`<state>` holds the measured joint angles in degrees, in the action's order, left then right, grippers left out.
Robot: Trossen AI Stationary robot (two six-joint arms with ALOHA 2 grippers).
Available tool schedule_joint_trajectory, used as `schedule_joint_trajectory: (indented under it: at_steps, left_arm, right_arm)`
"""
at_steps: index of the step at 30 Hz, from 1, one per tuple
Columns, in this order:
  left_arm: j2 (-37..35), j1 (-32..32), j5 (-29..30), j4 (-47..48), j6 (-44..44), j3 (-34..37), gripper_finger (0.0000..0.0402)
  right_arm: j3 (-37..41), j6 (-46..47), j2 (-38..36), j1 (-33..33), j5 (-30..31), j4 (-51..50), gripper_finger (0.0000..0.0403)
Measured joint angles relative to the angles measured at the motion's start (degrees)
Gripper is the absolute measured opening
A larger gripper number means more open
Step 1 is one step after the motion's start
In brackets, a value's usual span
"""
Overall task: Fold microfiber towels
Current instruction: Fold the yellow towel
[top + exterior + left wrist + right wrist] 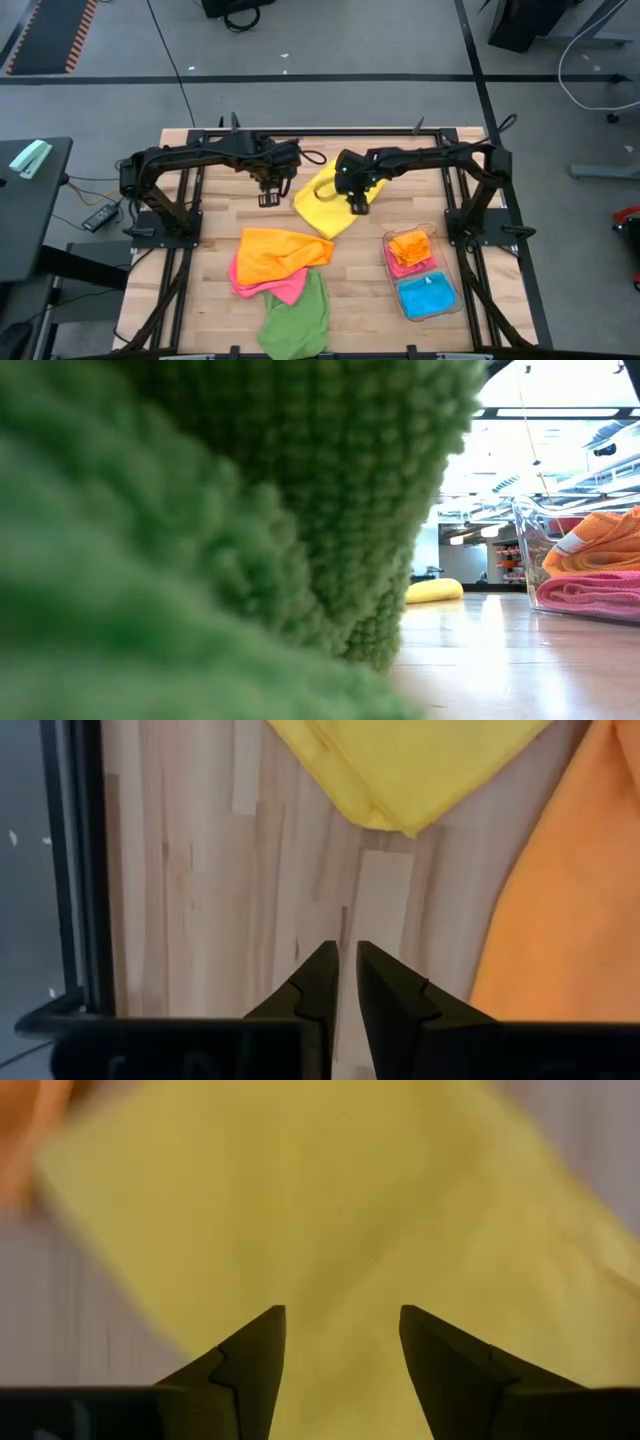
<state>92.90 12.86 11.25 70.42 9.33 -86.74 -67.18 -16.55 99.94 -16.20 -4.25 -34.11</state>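
A yellow microfiber towel (322,205) lies folded on the wooden table, far of centre; it also shows as yellow cloth (330,1200) under my right gripper. My right gripper (358,206) hangs open just above the towel's right part, its fingers (250,1360) pointing down with nothing between them. To the towel's left, my left gripper (268,199) hovers over bare wood, its fingers (318,975) all but shut and empty. Nearer the front lie an orange towel (278,255), a pink one (262,287) under it, and a green one (297,320).
A clear plastic bin (386,250) at the right front holds folded orange, pink and blue cloths. The green towel (200,510) stands right before the low camera and hides most of the table. Black frame rails run along the table's left and right edges.
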Motion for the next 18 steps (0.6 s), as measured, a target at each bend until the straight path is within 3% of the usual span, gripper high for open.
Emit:
schedule_joint_trajectory:
  at_steps: [4, 9, 14, 18]
  left_arm:
    - [0.00, 0.02, -0.03, 2.90, 0.17, 0.00, 0.0052]
    - [0.00, 0.02, 0.01, 6.82, -0.16, 0.00, 0.0047]
    - [-0.57, 0.02, 0.03, 8.13, 0.30, 0.02, 0.0039]
    - [-0.52, 0.44, 0.02, 7.93, 0.32, 0.00, 0.0041]
  right_arm:
    - [1.82, 15.55, 0.84, 0.00, 0.93, 3.28, 0.0206]
    - [8.51, 28.16, 0.78, 1.80, 11.43, 11.92, 0.0221]
    - [11.83, 32.93, 0.78, 1.20, 12.13, 14.37, 0.0236]
    - [13.12, 30.37, 0.78, -1.85, 8.70, 14.44, 0.0236]
